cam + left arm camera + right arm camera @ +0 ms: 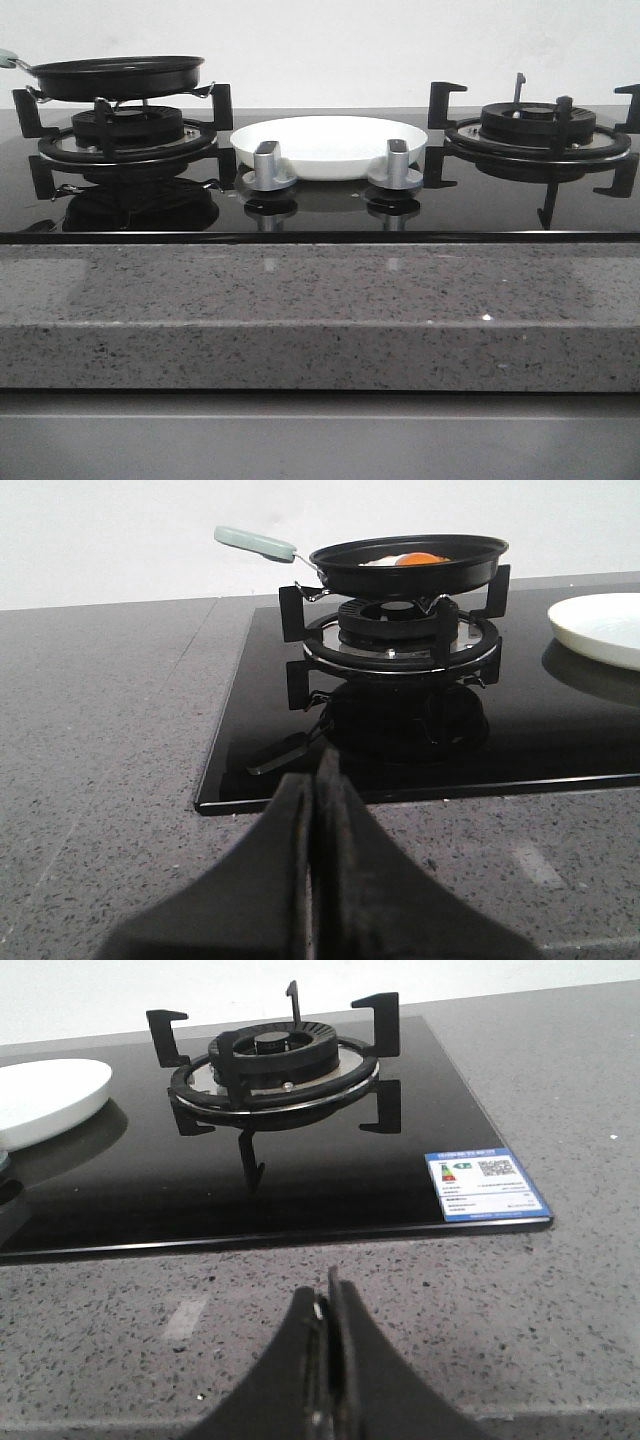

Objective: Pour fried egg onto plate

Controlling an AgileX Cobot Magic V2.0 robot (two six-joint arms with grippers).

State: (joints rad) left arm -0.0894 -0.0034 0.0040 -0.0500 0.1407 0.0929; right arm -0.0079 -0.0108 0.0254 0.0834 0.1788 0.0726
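Nearest us, both the left end effector (314,810) and right end effector (330,1335) sit closed, empty. The fried egg (412,559) waits in the frying pan (410,565), left of the plate (330,146), ready for tipping.

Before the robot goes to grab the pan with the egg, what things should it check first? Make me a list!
1. Fried egg lies in the frying pan: ok.
2. Pan sits on the left burner grate, handle sticking out free: ok.
3. Plate is bare and ready between the two burners: ok.
4. Left gripper is open enough to take the handle: not ok, its fingers are shut together and hold nothing.
5. Right gripper is out of the way: ok, shut, above the counter in front of the right burner.
6. Pan is cool enough or the burner is off: cannot tell, though no flame shows.
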